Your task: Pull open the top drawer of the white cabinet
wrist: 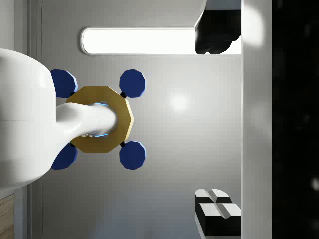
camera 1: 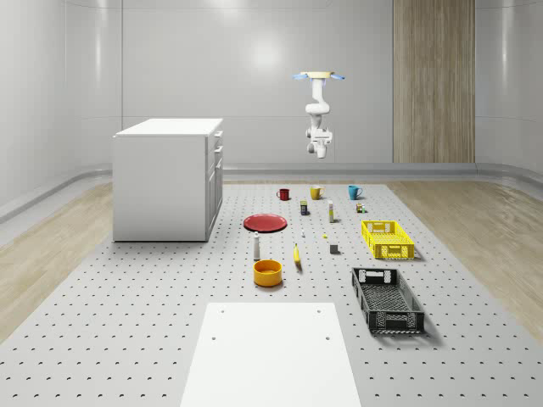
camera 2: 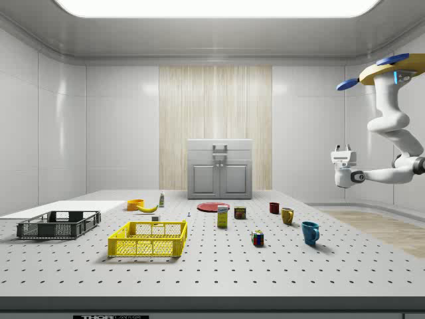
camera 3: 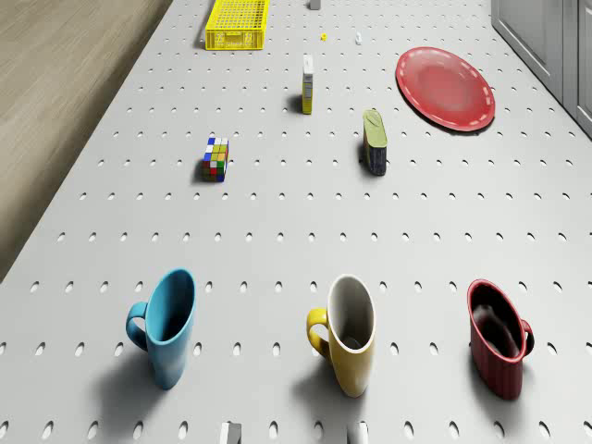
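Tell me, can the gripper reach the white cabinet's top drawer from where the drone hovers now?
Probably not yet. The drone hovers high beyond the mugs, and the gripper hangs in open air well away from the white cabinet; nothing blocks the approach.

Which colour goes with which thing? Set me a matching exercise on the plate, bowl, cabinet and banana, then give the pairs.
Things:
1. plate
2. bowl
3. cabinet
4. banana

Colours:
A. white
B. yellow
C. red
D. orange

Pairs: 1-C, 2-D, 3-A, 4-B.
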### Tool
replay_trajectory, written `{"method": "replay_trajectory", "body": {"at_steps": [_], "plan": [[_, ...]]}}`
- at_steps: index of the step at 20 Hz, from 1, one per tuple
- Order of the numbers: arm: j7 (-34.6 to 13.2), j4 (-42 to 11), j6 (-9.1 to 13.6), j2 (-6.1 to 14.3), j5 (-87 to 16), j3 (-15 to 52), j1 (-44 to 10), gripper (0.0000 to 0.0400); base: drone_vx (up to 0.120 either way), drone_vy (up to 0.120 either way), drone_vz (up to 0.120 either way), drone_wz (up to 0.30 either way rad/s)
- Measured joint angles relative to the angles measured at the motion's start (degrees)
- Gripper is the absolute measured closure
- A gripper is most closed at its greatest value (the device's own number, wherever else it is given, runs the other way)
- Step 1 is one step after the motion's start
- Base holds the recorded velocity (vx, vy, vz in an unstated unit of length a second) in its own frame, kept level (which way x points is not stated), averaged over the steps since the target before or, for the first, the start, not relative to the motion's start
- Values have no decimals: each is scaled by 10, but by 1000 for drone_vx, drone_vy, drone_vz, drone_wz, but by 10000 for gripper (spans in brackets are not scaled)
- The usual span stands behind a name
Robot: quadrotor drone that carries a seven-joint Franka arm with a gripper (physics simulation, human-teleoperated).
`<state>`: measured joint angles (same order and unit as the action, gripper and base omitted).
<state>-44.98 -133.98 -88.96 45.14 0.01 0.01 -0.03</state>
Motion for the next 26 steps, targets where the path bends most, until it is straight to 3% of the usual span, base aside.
{"method": "replay_trajectory", "body": {"at_steps": [5, 12, 23, 26], "plan": [[1, 61, 48, -11, 0, 1, -1, 69, 0, 0, 0, 0], [1, 135, 93, -37, 1, 1, -3, 85, 0, 0, 0, 0], [2, 168, 109, -49, 8, -2, -3, 88, 0, 0, 0, 0], [31, 146, 112, -48, 197, -123, 21, 83, 0, 0, 0, 0]]}}
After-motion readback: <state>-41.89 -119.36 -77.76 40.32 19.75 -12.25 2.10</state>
